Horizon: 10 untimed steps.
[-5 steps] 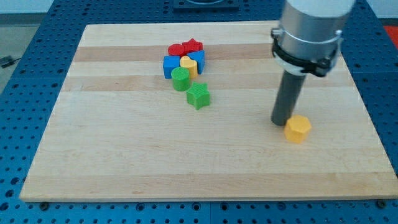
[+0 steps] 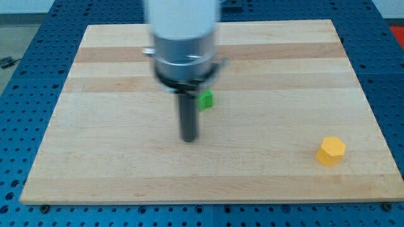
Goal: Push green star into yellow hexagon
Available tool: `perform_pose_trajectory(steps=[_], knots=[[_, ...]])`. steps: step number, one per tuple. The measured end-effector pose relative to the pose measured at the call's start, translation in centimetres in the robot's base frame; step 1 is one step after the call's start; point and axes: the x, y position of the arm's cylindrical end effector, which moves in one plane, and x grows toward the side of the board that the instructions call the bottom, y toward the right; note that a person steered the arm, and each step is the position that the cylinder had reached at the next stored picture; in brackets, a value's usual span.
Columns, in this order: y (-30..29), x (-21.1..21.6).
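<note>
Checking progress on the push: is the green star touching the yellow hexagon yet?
Apart. The camera view shows bare board between the green star, partly hidden behind the arm, and the yellow hexagon near the view's right edge.

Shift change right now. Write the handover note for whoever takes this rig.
My tip rests on the board, just below-left of the green star, which the arm partly hides.
The yellow hexagon sits alone near the view's lower right, far from the star.
Other blocks are hidden behind the arm.
Done: nothing, star and hexagon are apart.
Left: get to the star's left side and push it right and down into the hexagon.
</note>
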Motion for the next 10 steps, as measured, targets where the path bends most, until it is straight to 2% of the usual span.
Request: perform_pose_trajectory(steps=[1, 2, 5, 7, 10], knots=[[-4.4, -6.1], [-4.1, -10.8], [9.4, -6.7], [16.3, -1.1], [21.2, 1.6]])
